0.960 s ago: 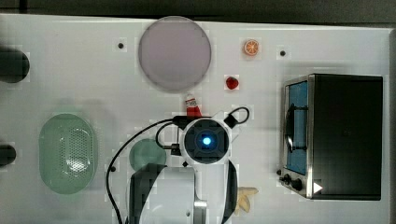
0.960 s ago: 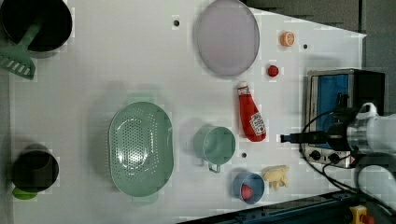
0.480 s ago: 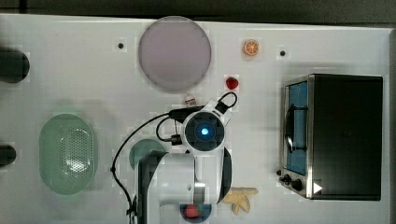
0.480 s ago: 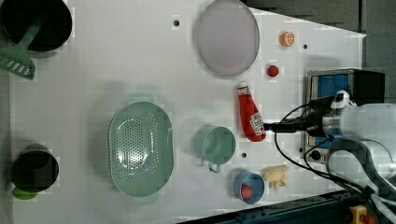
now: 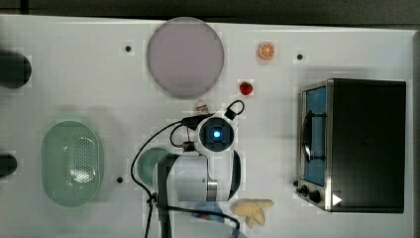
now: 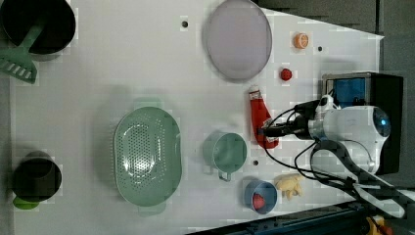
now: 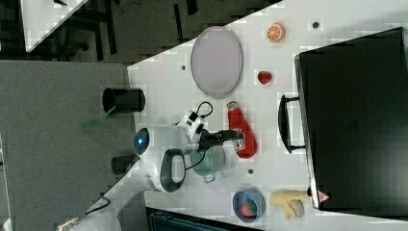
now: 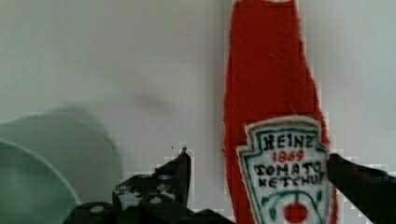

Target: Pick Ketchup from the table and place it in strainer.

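On table point(image 6: 122, 73): one ketchup point(image 6: 260, 117), one strainer point(image 6: 147, 154); fingers point(image 8: 180, 170) wide, straddling ketchup.

The red soft-looking ketchup bottle point(image 8: 271, 116) bears a white label edged in green with black and red lettering. The pale green perforated plastic strainer point(image 6: 147, 155) is dotted with small holes. The plain white surface point(image 6: 122, 73) carries a greyish-lilac round plate point(image 5: 184, 57).

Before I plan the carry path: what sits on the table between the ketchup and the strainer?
In the left view, the green cup stands between the ketchup and the strainer; the table is otherwise bare there.
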Motion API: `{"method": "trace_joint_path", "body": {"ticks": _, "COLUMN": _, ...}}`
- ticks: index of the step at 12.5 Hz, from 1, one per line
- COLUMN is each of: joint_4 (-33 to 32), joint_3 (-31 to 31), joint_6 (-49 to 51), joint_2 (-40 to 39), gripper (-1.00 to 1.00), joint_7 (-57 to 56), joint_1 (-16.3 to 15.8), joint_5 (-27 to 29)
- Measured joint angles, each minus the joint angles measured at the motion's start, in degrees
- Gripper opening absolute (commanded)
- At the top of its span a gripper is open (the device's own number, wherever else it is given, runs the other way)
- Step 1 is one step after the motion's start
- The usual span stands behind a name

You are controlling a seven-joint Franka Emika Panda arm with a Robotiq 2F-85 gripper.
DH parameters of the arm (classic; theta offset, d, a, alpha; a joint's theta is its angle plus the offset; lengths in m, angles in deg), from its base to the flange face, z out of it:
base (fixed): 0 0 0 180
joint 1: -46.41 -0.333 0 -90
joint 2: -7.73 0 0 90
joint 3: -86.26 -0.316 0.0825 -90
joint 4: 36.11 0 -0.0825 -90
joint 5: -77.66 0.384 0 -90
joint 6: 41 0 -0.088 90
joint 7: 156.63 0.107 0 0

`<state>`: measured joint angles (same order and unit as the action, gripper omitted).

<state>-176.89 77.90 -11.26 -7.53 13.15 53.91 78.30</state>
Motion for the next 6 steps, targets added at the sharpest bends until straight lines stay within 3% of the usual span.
{"method": "trace_joint_path", "body": {"ticks": 3, "joint_4": 0.1, "joint_3": 0.6, "joint_6": -4.5, "joint_2": -1.9, "gripper": 1.00, "joint_7": 0.0, "joint_1": -0.1, "joint_5": -0.9}}
{"method": "trace_joint_path", "body": {"ticks": 4, "joint_4": 0.2, "joint_3": 0.7, "joint_6": -6.1, "joint_2": -2.5, "gripper": 0.92, "joint_7": 0.0, "joint_1": 0.1, "joint_5": -1.2}}
{"method": "trace_joint_path", "body": {"ticks": 6, "joint_4": 0.4, "joint_3": 0.5, "joint_6": -7.2, "joint_2": -3.6, "gripper": 0.43, "joint_7": 0.0, "joint_1": 0.3, "joint_5": -1.2}}
